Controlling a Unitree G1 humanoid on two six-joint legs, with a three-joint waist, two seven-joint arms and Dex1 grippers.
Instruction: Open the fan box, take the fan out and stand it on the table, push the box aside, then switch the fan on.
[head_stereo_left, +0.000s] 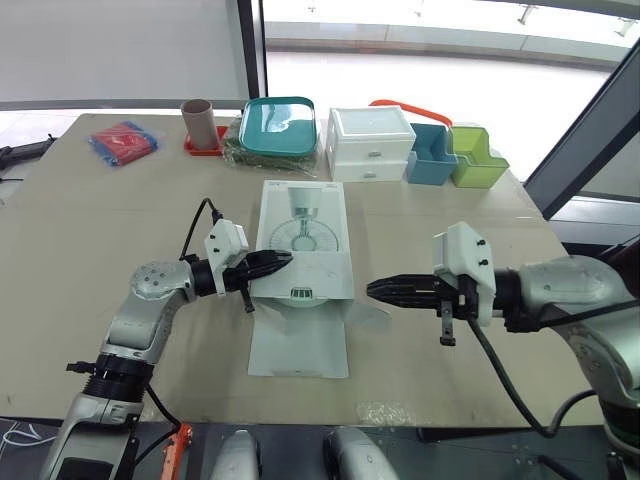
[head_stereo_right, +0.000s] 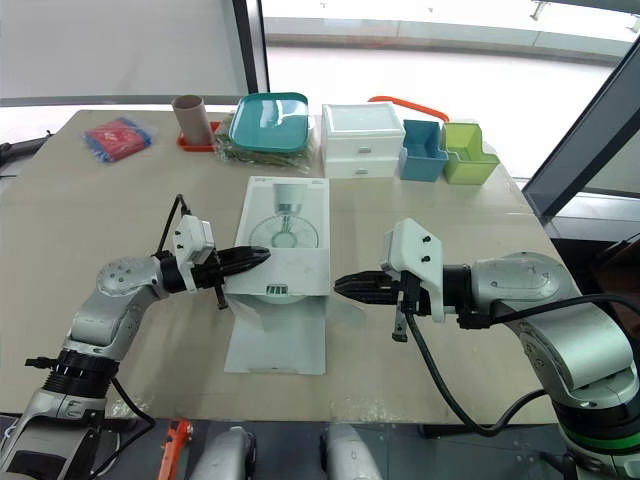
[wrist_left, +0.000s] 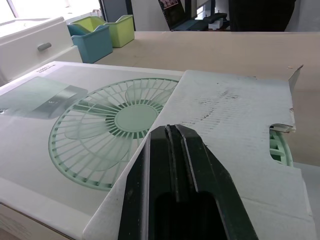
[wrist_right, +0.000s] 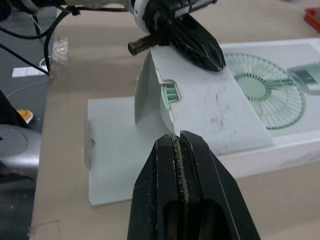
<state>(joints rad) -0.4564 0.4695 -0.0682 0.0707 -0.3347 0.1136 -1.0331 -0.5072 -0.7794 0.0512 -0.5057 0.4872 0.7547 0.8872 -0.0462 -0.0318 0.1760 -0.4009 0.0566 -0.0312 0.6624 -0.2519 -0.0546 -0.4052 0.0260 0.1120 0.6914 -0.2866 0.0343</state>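
1 table (head_stereo_left: 90, 230) fills the frame. 1 fan box (head_stereo_left: 303, 235) lies at its centre. Along the top edge there are 1 red-and-blue packet (head_stereo_left: 122, 142), 1 brown cup (head_stereo_left: 197, 122), 1 red tray (head_stereo_left: 192, 149), 1 teal dish (head_stereo_left: 278, 126), 1 white drawer unit (head_stereo_left: 370, 143) with 2 drawers, and 2 bins: 1 blue bin (head_stereo_left: 431, 156) and 1 green bin (head_stereo_left: 476, 158). The lower half shows 2 grippers: 1 left gripper (head_stereo_left: 283, 262) and 1 right gripper (head_stereo_left: 375, 290).

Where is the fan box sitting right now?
In the head views the fan box lies flat at mid-table, in front of the white drawer unit; the left gripper is over its near left edge, the right gripper off its right side.
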